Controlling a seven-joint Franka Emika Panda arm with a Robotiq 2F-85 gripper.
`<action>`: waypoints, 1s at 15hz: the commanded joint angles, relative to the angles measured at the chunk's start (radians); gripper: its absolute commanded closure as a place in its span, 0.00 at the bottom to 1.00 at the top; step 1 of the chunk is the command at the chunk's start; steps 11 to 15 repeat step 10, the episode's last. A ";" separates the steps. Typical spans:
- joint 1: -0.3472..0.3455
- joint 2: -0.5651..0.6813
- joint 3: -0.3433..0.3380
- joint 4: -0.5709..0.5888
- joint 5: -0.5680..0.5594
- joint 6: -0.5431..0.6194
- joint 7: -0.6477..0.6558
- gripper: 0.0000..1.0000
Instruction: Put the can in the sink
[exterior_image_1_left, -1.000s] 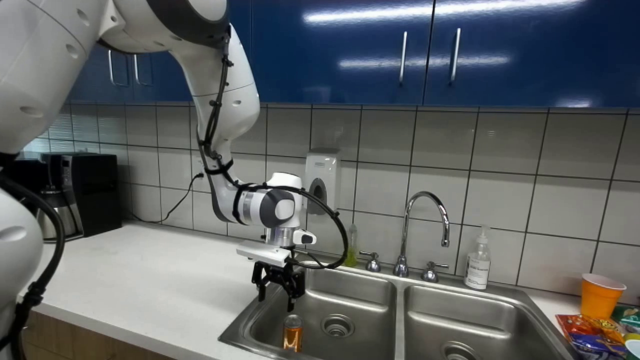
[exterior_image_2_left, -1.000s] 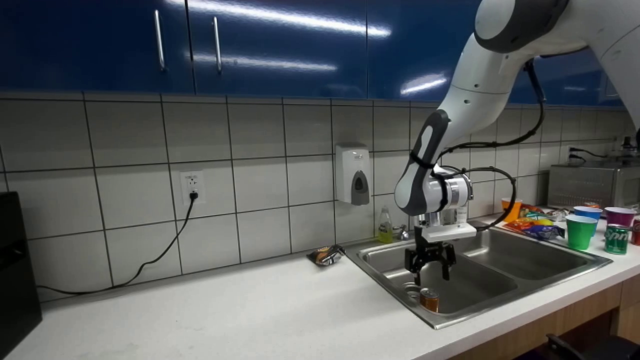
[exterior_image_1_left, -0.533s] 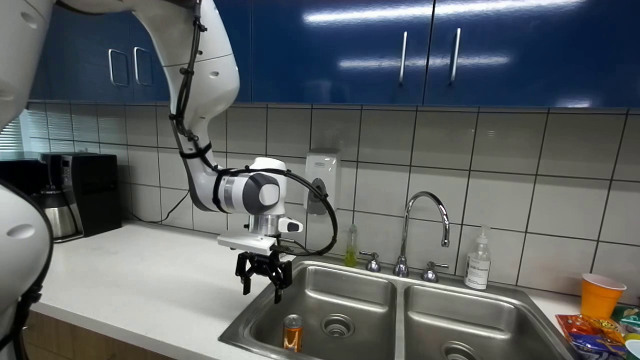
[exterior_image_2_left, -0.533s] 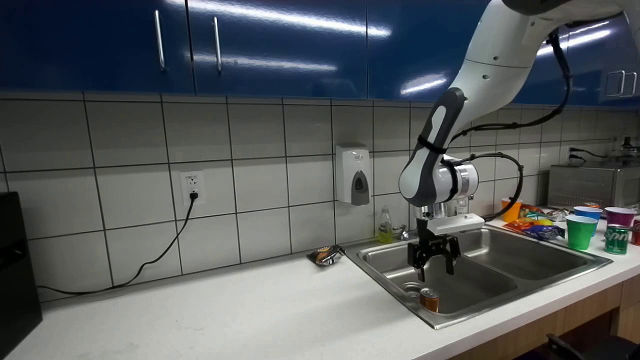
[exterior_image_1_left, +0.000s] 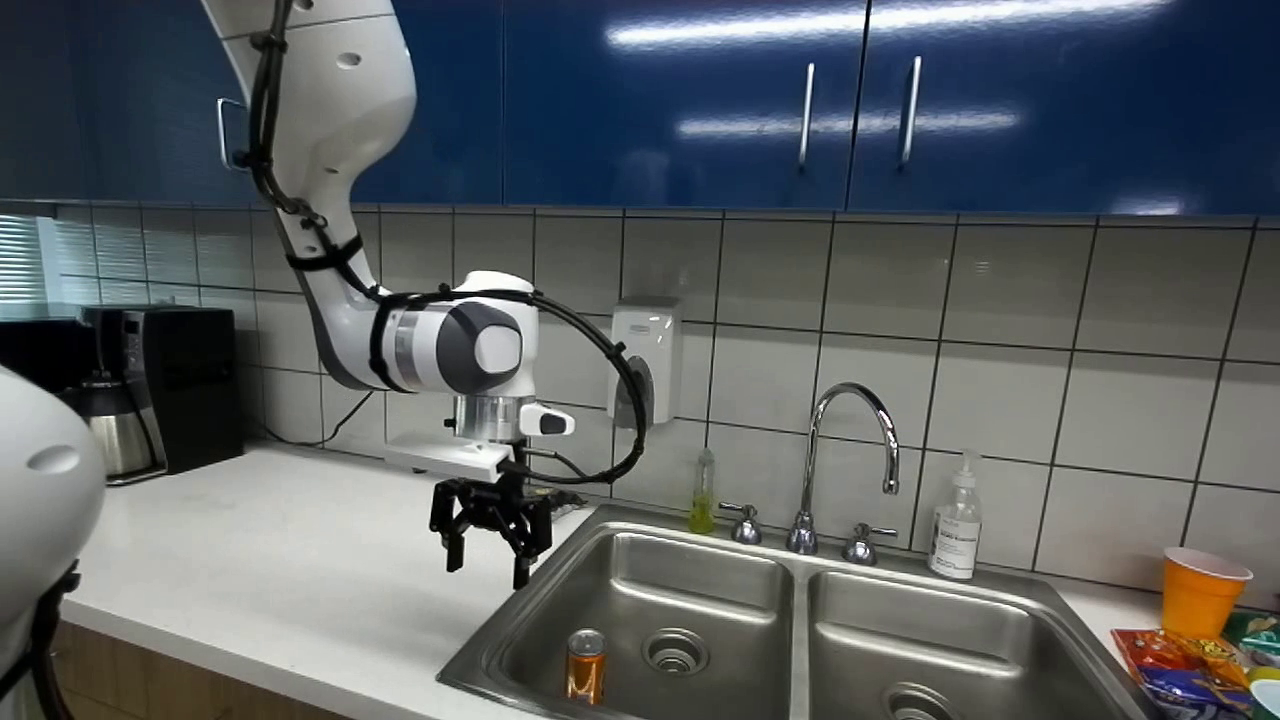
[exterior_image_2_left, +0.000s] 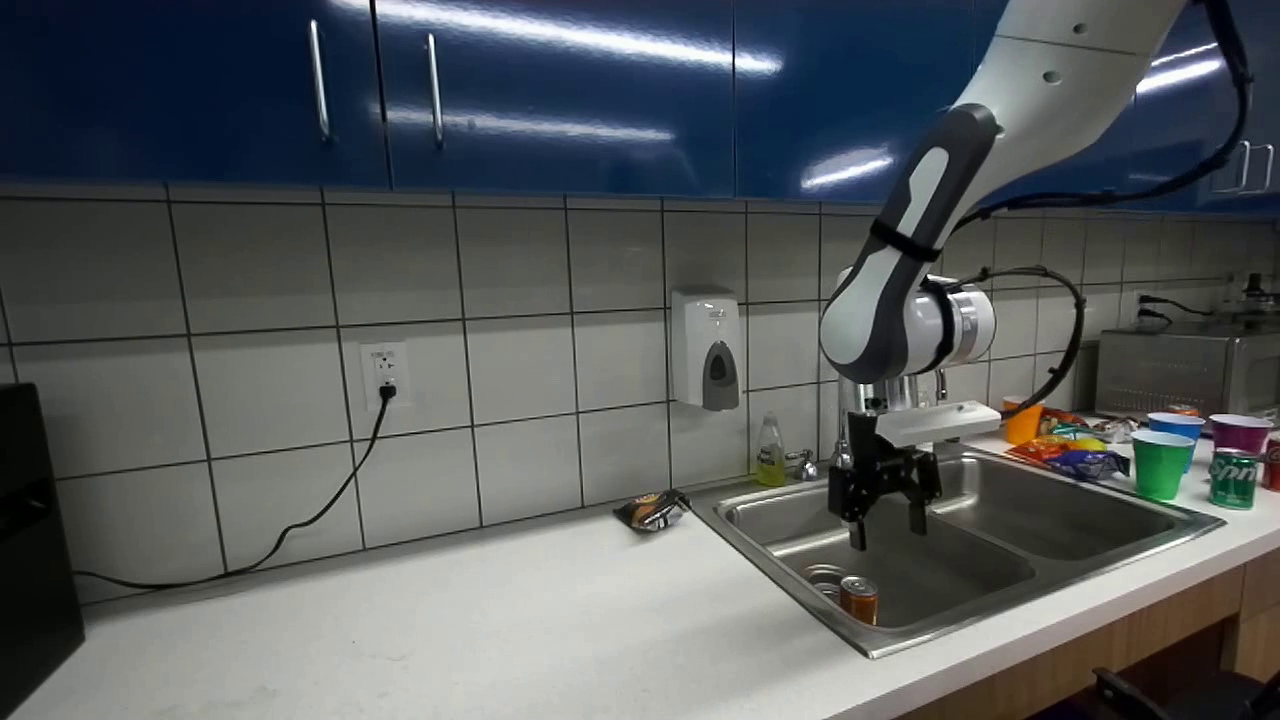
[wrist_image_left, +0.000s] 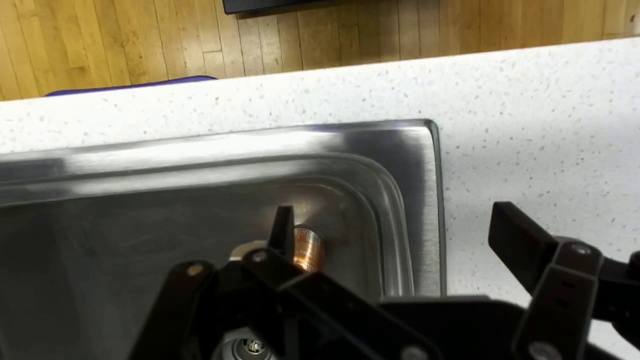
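Note:
The orange-brown can (exterior_image_1_left: 585, 668) with a silvery top stands upright in the left basin of the steel sink (exterior_image_1_left: 800, 640), near its front left corner. It also shows in an exterior view (exterior_image_2_left: 858, 600) and, partly hidden behind a finger, in the wrist view (wrist_image_left: 308, 250). The sink's rim crosses the wrist view (wrist_image_left: 422, 200). My gripper (exterior_image_1_left: 488, 568) is open and empty, with its fingers wide apart. It hangs above the sink's left edge, higher than the can and apart from it. It also shows in an exterior view (exterior_image_2_left: 887, 535).
A chrome faucet (exterior_image_1_left: 850, 400) and a soap bottle (exterior_image_1_left: 957, 525) stand behind the sink. An orange cup (exterior_image_1_left: 1200, 590) and snack bags (exterior_image_1_left: 1190, 670) lie right of it. A dark snack bag (exterior_image_2_left: 652, 510) lies on the white counter (exterior_image_2_left: 500, 620). Blue cabinets (exterior_image_1_left: 680, 100) hang above.
My open gripper has risen and moved away from the can, leftward over the counter side in an exterior view. The can has stayed still in the basin.

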 joint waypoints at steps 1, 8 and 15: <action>-0.002 -0.143 0.018 -0.087 -0.015 -0.060 0.037 0.00; -0.008 -0.193 0.028 -0.106 0.003 -0.096 -0.001 0.00; -0.008 -0.210 0.028 -0.116 0.004 -0.098 -0.001 0.00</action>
